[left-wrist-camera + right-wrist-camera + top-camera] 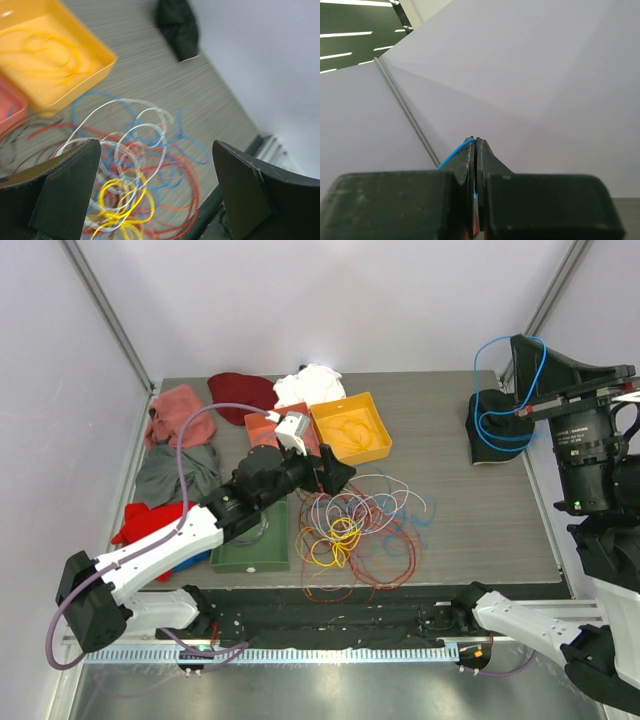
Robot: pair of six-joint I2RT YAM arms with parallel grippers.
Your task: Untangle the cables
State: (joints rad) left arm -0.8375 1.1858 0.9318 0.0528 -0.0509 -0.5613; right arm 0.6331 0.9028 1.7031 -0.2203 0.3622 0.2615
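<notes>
On the table, front-centre: tangled pile of thin looping cables (pixel 355 530) in red, yellow, white, blue and orange, lying flat on the grey wood-grain table top (pixel 480 510).
Strand already out: thin blue cable (pixel 454 153), held up at far right, well apart from the pile, above a black soft pouch (pixel 490 435).
Right gripper (pixel 476 142): clenched, blue strand pinched at the fingertips.
Left gripper (pixel 156 150): jaws spread wide, nothing between them, hovering over the pile's far-left edge.
Handling: my read is near weightless, limp, no spring. Pull one loop and its neighbours will drag along. The jacket looks smooth, so it may slip in a light pinch.
Where to grip: an outlying single strand, e.g. the white loop (pixel 125 101) on the pile's rim. Skip the dense yellow knot mid-pile.
Surface: flat and matte. A strand lying flush looks hard to get under.
Room: yellow plastic tray (pixel 340 400) holding a yellow cable sits just behind the pile, green tray (pixel 245 560) just left, coloured cloths (pixel 175 475) far left. The widest free stretch lies right of the pile.
</notes>
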